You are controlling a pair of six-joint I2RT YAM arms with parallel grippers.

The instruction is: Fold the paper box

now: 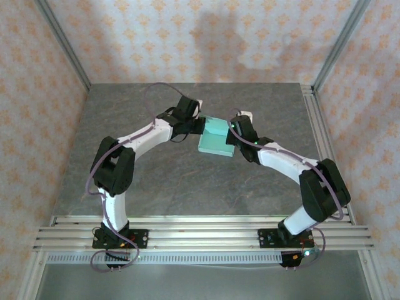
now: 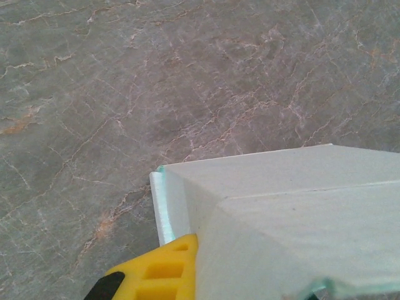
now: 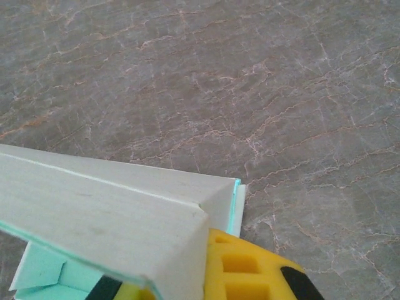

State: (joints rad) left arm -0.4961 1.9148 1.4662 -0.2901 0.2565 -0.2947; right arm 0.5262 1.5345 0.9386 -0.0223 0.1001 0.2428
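paper box: mint card, inside hidden | left pincer, right pincer: each clamped on its edge | bench: grey marble | walls: floral-patterned

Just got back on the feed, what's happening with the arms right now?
Both arms meet over the middle of the table at the paper box. The left gripper is shut on its left edge, the right gripper on its right edge. The mint card shows creases and folded-up panels, so it looks partly folded.

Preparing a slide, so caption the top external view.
Mid-table, the left hand and right hand pinch opposite sides of the mint-green paper box.
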